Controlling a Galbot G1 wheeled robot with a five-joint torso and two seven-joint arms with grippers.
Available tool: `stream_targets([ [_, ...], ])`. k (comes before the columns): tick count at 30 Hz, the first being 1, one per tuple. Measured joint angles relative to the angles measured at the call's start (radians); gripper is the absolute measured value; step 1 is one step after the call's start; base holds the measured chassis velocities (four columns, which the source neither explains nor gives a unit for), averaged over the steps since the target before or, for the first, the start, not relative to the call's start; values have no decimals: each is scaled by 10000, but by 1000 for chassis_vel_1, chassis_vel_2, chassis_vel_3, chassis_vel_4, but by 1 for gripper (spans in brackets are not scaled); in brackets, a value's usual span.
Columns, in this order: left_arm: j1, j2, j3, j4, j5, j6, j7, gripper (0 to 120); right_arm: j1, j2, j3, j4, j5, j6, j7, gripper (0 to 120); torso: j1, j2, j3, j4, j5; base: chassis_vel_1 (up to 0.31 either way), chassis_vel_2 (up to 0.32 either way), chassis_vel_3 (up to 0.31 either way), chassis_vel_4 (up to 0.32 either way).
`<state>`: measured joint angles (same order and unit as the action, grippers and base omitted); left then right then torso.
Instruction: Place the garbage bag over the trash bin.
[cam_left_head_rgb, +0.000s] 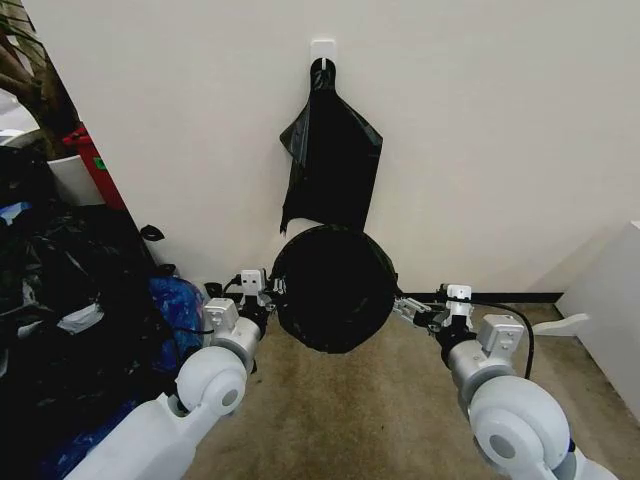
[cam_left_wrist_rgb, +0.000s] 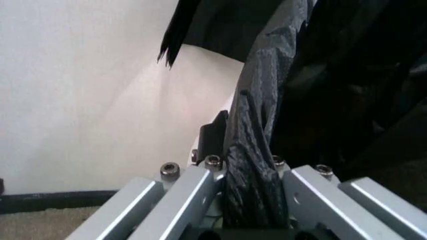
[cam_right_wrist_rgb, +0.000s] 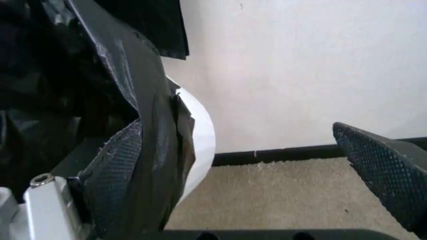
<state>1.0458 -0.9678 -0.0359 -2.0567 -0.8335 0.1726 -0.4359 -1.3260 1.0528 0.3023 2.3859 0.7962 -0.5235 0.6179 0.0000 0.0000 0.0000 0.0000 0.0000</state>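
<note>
The garbage bag (cam_left_head_rgb: 333, 290) was seen stretched over the trash bin (cam_right_wrist_rgb: 200, 135) at the foot of the wall, below the spare bags hung from a white hook (cam_left_head_rgb: 323, 48). A gathered fold of film was clamped in the left gripper (cam_left_wrist_rgb: 250, 210). The right gripper (cam_right_wrist_rgb: 247, 165) was spread wide, one pad against the bag at the rim, nothing gripped. The thin film could be torn or dragged off the rim if pulled.

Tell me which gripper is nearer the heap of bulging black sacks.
Left. The left gripper clamps the thin black garbage bag on the side toward the heap; the right gripper is open at the bag's far side.
</note>
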Motion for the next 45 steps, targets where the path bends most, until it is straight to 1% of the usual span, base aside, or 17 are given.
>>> stream_targets([
  [10, -120, -53, -1, 127, -417, 26, 3, 1, -110, 80, -149, 368, 727, 368, -438, 100, 0, 0, 0, 0, 1, 0, 0, 0, 0],
  [17, -132, -158, 84, 367, -870, -4, -25, 1, -275, -57, -136, 1032, 722, 870, -1750, 100, 0, 0, 0, -1, -1, 0, 0, 0, 0],
  [19, -145, -155, 370, 390, -708, -133, 58, 1, 21, -223, -411, 1151, 728, 909, -2756, 100, 0, 0, 0, -1, -1, 0, 0, 0, 0],
  [20, -147, -154, 423, 390, -639, -151, 92, 1, 209, -266, -614, 1149, 773, 878, -2933, 100, 0, 0, 0, -2, -1, 0, 0, 0, 0],
  [23, -153, -165, 499, 360, -330, -231, 168, 1, 1098, -372, -1652, 776, 851, 700, -2783, 100, 0, 0, 0, 1, -1, 0, 0, 0, 0],
  [24, -153, -165, 499, 360, -330, -231, 168, 1, 1098, -372, -1652, 776, 851, 700, -2783, 100, 0, 0, 0, 1, -1, 0, 0, 0, 0],
  [27, -84, -127, 497, 250, 47, -335, 299, 1, 1922, -331, -2559, 45, 704, 350, -1661, 91, 0, 0, 1, 2, 1, 0, 0, 0, 0],
  [31, 136, -33, 451, 85, 583, -541, 467, 1, 2278, -267, -3063, -569, 565, -276, -465, 75, 0, 0, 0, 0, 1, 0, 0, 0, 0],
  [33, 176, -33, 451, 85, 728, -597, 511, 1, 2312, -253, -3145, -620, 614, -313, -293, 73, 0, 0, 0, 0, -1, 0, 0, 0, 0],
  [34, 246, -43, 452, 88, 1038, -696, 598, 1, 2380, -222, -3316, -727, 682, -337, 19, 67, 0, 0, 0, 0, -1, 0, 0, 0, 0],
  [36, 334, -73, 455, 97, 1398, -811, 691, 1, 2503, -147, -3564, -904, 815, -321, 490, 59, 0, 0, 0, 0, 0, 0, 0, 0, 0],
  [37, 410, -87, 464, 95, 1629, -872, 736, 1, 2644, -43, -3789, -1064, 1110, -234, 1090, 54, 0, 0, 0, 0, -1, 0, 0, 0, 0],
  [38, 410, -87, 464, 95, 1629, -872, 736, 1, 2644, -43, -3789, -1064, 1110, -234, 1090, 54, 0, 0, 0, 0, -1, 0, 0, 0, 0],
  [41, 588, -75, 461, 53, 2053, -1020, 856, 1, 3039, 257, -4302, -1361, 1982, 235, 2547, 39, 0, 0, 0, 1, -1, 0, 0, 0, 0],
  [43, 651, -52, 452, 40, 2186, -1093, 908, 1, 3270, 446, -4523, -1511, 2441, 518, 3221, 34, 0, 0, 0, 0, -1, 0, 0, 0, 0],
  [44, 715, -35, 438, 26, 2278, -1158, 929, 1, 3469, 617, -4695, -1683, 2794, 781, 3776, 28, 0, 0, 0, 2, -1, 0, 0, 0, 0],
  [45, 715, -35, 438, 26, 2278, -1158, 929, 1, 3469, 617, -4695, -1683, 2794, 781, 3776, 28, 0, 0, 0, 2, -1, 0, 0, 0, 0],
])
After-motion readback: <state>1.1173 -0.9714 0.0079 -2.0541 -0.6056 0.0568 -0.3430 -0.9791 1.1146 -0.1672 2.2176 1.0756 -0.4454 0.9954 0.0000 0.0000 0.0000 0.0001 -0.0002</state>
